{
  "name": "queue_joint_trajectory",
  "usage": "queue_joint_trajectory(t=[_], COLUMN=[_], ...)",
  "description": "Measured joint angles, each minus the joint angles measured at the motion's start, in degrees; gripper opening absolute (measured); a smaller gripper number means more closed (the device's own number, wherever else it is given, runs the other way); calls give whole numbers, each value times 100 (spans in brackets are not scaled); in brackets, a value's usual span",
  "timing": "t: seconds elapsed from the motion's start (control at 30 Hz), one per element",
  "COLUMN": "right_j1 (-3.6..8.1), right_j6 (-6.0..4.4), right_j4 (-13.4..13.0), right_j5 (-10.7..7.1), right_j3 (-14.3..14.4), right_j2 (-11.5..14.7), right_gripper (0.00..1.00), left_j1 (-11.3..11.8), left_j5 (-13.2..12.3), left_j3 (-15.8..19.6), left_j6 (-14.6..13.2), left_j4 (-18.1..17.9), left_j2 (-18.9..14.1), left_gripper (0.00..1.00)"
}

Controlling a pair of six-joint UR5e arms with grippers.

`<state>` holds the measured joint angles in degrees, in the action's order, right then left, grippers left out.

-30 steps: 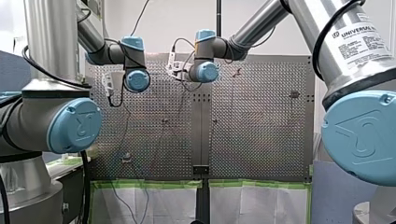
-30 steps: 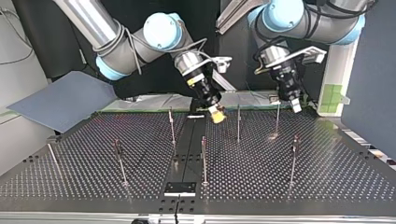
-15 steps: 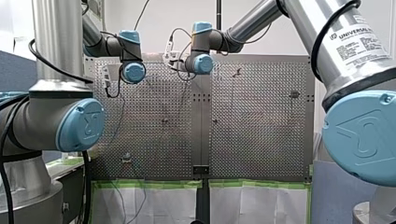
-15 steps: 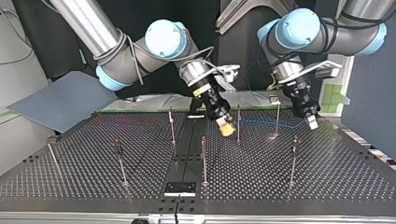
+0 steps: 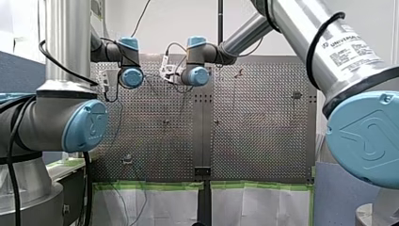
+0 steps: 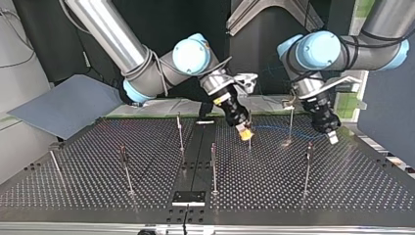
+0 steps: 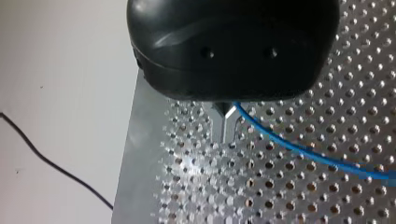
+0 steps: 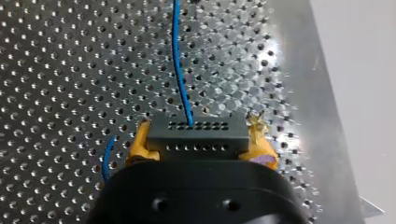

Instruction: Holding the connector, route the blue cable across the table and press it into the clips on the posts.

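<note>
Top view: the right gripper (image 6: pixel 244 132) hangs low over the perforated table (image 6: pixel 98 196) at its far middle, just beside a thin post (image 6: pixel 249 145). The left gripper (image 6: pixel 333 137) hangs at the far right. The blue cable (image 6: pixel 274 129) runs between them, passing a second post (image 6: pixel 290 125). Whether it sits in any clip cannot be told.

Right wrist view: the yellow pads (image 8: pixel 140 145) are clamped on the dark connector (image 8: pixel 197 132), with the cable leaving its front face.

Left wrist view: the metal fingers (image 7: pixel 220 122) are pressed together, apparently pinching the cable, which trails off to one side.

Probable hazards:
- The right gripper may strike the adjacent post, since it is so close.
- The cable may slide through the narrow metal fingers under tension.
- The connector may twist between the pads if the span is pulled tight.
- The span may ride beside a post and miss the clip.
</note>
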<state>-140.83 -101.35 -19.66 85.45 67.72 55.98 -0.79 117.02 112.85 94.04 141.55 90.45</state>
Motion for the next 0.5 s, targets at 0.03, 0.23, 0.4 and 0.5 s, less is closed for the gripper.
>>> queue_joint_trajectory(t=[0.03,0.23,0.4,0.5], right_j1=[0,-1,9,39], right_j6=[0,0,-2,-19], right_j4=[20,142,217,235], right_j5=[-1,-1,-1,-1], right_j3=[-47,-272,-410,-445], right_j2=[-23,-63,-69,-72], right_gripper=[0,0,0,0], left_j1=[43,246,308,346], left_j5=[-41,-370,-660,-824], left_j3=[-3,-47,-71,-141], left_j6=[8,142,368,443], left_j4=[-10,-123,-286,-320], left_j2=[1,8,22,112], left_gripper=[0,0,0,0])
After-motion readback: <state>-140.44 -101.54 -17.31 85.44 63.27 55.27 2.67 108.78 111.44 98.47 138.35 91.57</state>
